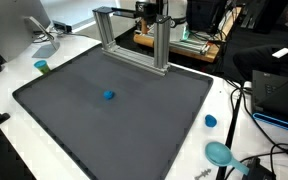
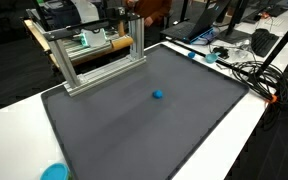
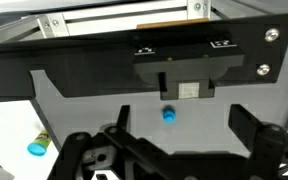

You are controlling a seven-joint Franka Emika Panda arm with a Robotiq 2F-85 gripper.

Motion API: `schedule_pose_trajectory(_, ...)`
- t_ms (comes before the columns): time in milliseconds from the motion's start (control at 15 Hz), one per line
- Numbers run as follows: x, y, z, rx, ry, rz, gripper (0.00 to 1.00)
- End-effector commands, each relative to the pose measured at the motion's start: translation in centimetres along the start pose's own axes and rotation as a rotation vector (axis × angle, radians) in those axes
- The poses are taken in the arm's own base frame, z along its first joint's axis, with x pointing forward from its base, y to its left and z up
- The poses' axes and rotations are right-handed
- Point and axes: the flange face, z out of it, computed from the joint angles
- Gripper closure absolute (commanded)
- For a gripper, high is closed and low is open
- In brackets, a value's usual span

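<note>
A small blue object (image 1: 108,96) lies alone near the middle of the dark grey mat (image 1: 74,120). It shows in both exterior views (image 2: 158,95). In the wrist view it (image 3: 168,114) lies on the mat between and beyond my fingers. My gripper (image 3: 184,128) is open and empty, well above the mat. It points nearly straight down. In the exterior views my arm shows only as a white shape at the top edge, behind the frame.
The frame (image 2: 99,55) stands on the mat's far edge. A teal cup (image 1: 42,67), a blue cap (image 1: 211,121) and a teal dish (image 1: 219,153) sit on the white table around the mat. Cables (image 2: 249,70) lie along one side.
</note>
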Motion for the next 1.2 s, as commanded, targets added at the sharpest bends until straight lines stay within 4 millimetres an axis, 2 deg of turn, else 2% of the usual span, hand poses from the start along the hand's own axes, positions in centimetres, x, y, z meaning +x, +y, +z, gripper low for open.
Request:
schedule_pose_trajectory(0, -0.4, -0.4, 0.0, -0.011, -0.010, 0.000, 0.00)
schedule_pose_trajectory(400, -1.6, -1.5, 0.5, -0.029, -0.031, -0.024, 0.00)
schedule_pose_trajectory(667, -1.3, -1.9, 1.7, 0.002, -0.060, -0.055, 0.00)
schedule_pose_trajectory(1133, -0.8, -1.4, 3.1, 0.075, -0.101, -0.053, 0.00)
